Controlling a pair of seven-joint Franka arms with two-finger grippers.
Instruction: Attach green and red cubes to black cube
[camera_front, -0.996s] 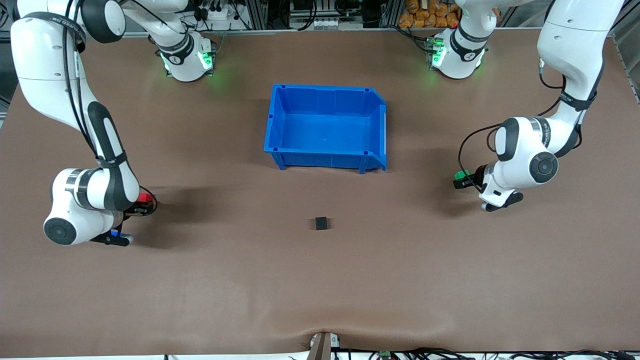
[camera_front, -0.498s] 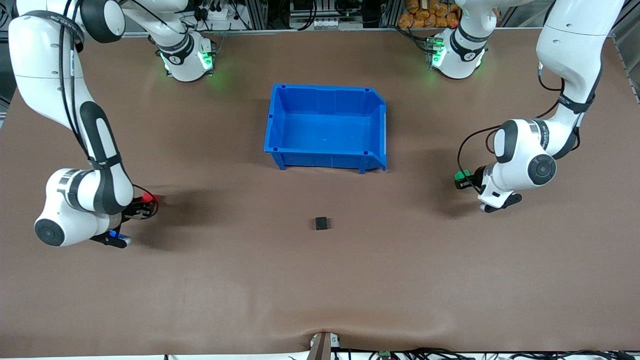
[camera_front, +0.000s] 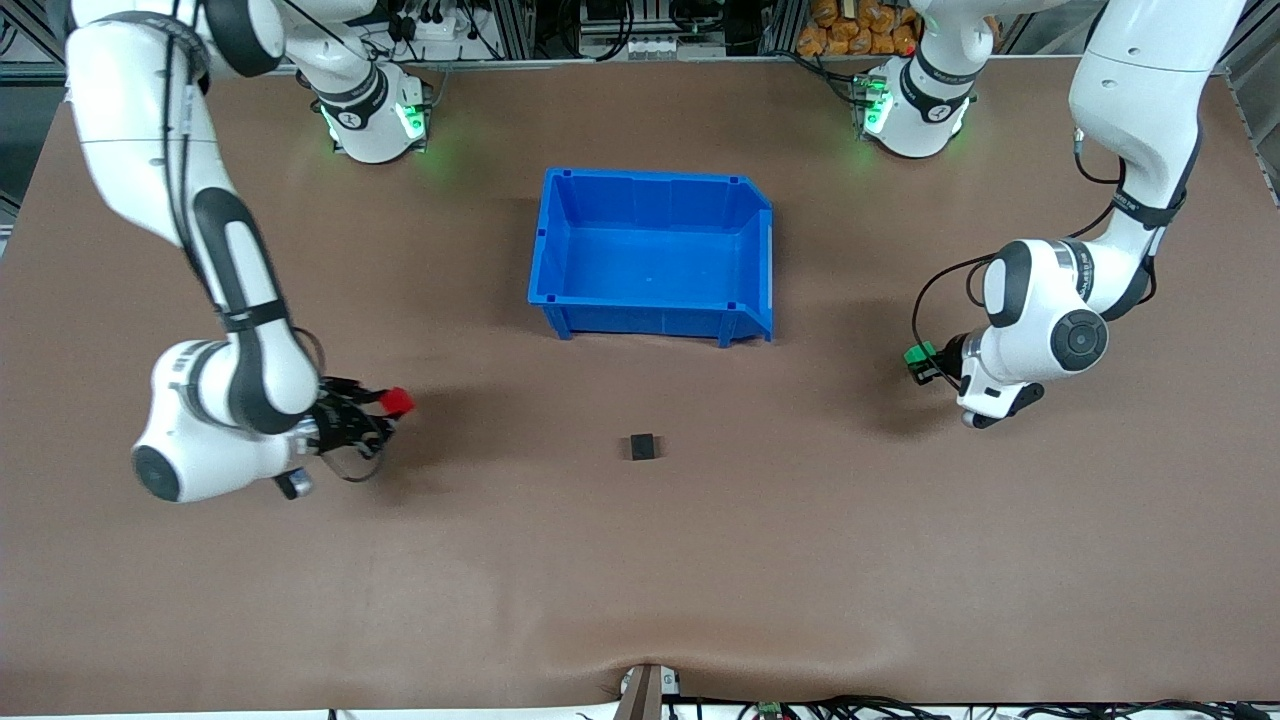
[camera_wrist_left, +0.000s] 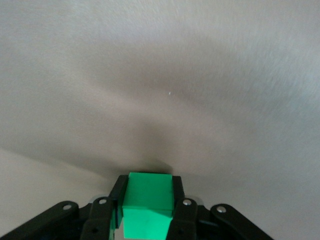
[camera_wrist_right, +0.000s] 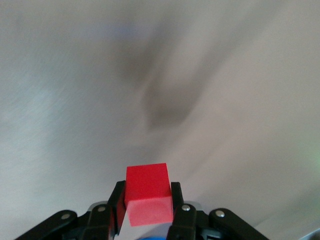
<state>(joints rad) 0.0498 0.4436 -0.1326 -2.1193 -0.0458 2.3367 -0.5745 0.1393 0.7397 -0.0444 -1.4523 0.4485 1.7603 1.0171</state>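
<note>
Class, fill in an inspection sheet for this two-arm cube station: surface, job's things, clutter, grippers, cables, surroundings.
Surface: brown table, slight ripple at the camera edge.
Job's things: black cube on the table; red cube held aloft; green cube gripped at the table top.
Clutter: blue bin, nothing in it.
Grippers: right gripper shut on red cube; left gripper shut on green cube.
Cables: black cables loop along both wrists.
Surroundings: frame and orange items by the bases.

matt brown cloth-like bench (camera_front: 640, 560); glossy blue plastic bin (camera_front: 655, 318); smooth matt small red cube (camera_wrist_right: 146, 194), green cube (camera_wrist_left: 146, 204), black cube (camera_front: 643, 446).
</note>
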